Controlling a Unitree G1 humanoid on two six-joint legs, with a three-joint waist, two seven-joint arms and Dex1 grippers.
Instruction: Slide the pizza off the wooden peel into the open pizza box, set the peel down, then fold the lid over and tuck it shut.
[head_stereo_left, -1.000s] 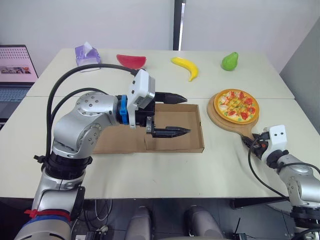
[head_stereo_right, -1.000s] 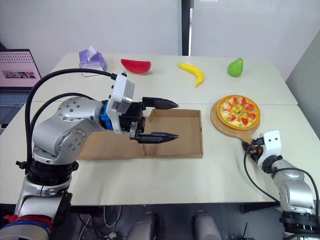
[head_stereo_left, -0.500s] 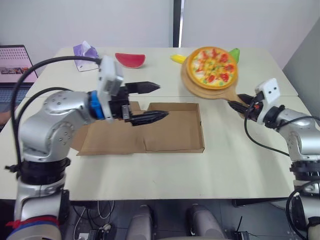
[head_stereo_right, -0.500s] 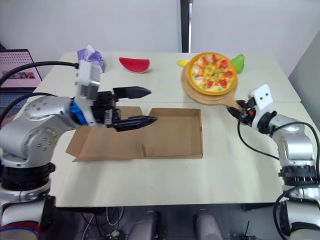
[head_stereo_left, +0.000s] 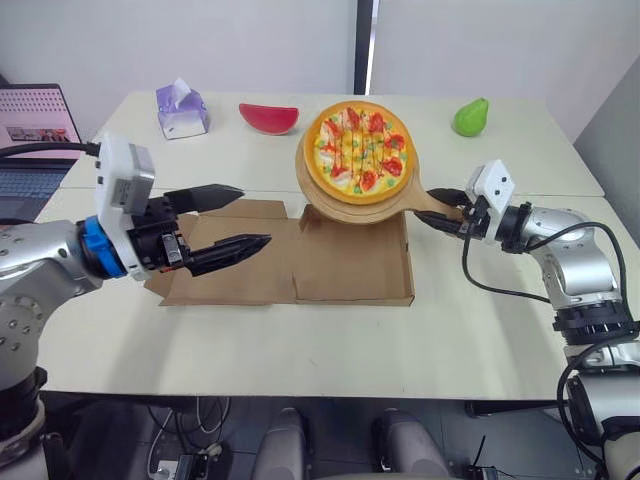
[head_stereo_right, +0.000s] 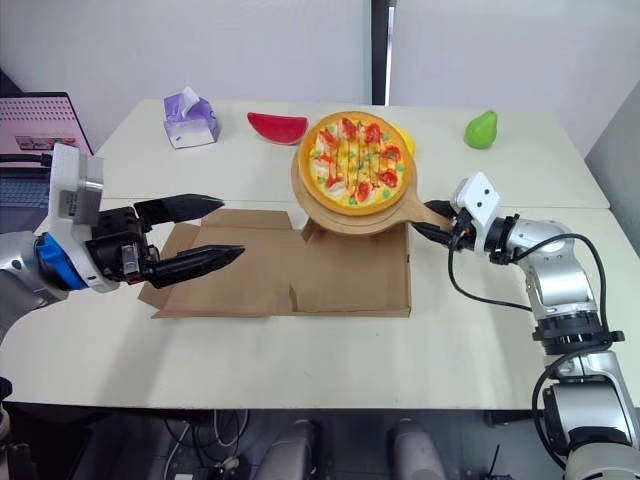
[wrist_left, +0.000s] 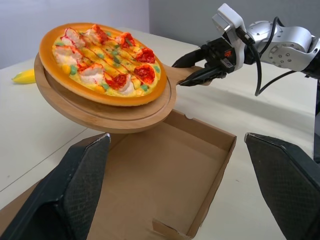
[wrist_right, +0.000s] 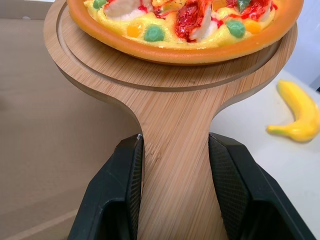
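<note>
Your right gripper (head_stereo_left: 441, 208) grips the handle of the wooden peel (head_stereo_left: 345, 208), holding the pizza (head_stereo_left: 358, 152) tilted above the open pizza box (head_stereo_left: 350, 270) at frame centre. Your left gripper (head_stereo_left: 255, 214) hovers centre-left, fingers spread wide.

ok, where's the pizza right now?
Centre of the head views: the pizza sits on the wooden peel, which the right gripper holds by the handle, raised over the far side of the open pizza box.
</note>
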